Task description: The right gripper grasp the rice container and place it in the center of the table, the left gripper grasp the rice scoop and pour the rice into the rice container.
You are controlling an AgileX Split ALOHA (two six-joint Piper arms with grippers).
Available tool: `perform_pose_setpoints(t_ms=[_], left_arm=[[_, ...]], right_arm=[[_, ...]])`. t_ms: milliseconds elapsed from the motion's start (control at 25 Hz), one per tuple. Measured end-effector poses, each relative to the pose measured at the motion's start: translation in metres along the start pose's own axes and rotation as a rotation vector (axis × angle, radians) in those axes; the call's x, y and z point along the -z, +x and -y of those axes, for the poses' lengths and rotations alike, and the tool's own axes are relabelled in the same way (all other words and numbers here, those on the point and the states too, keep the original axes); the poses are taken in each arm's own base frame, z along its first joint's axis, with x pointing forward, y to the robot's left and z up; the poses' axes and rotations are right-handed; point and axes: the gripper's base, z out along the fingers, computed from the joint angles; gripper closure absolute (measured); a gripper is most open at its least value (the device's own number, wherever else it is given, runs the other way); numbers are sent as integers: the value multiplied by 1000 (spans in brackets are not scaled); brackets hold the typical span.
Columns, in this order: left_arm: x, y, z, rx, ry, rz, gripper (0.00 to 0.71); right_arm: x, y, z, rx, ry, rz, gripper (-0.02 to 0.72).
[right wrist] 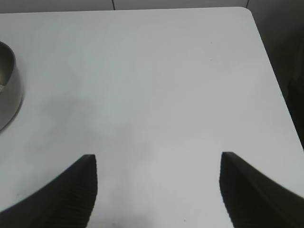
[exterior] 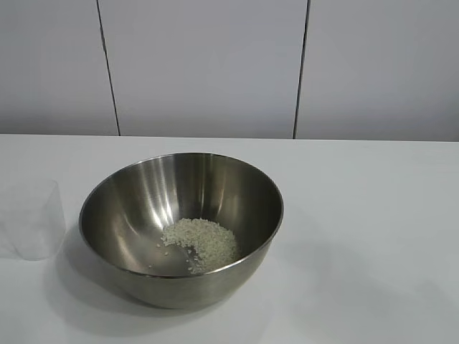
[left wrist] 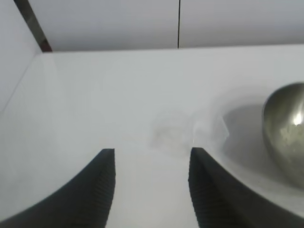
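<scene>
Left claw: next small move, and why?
Probably just back off and park. The rice already lies in the steel bowl, the plastic cup lies on its side, empty, beside it, and the left claw is open, holding nothing.

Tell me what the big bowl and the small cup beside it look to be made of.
Bowl: most likely stainless steel, brushed and shiny; its wall shows streaky reflections. Cup: probably plastic, cloudy and see-through; the white table shows through it.
</scene>
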Motion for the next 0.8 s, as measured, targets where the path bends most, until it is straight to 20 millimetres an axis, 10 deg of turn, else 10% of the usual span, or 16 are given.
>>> perform_pose_setpoints(t_ms=[400, 800], left_arm=[[22, 51, -5, 16, 5, 166, 359], [-6, 56, -2, -3, 16, 171, 359]], right_arm=[[0, 0, 0, 0, 0, 0, 209], [0, 0, 0, 0, 0, 0, 209]])
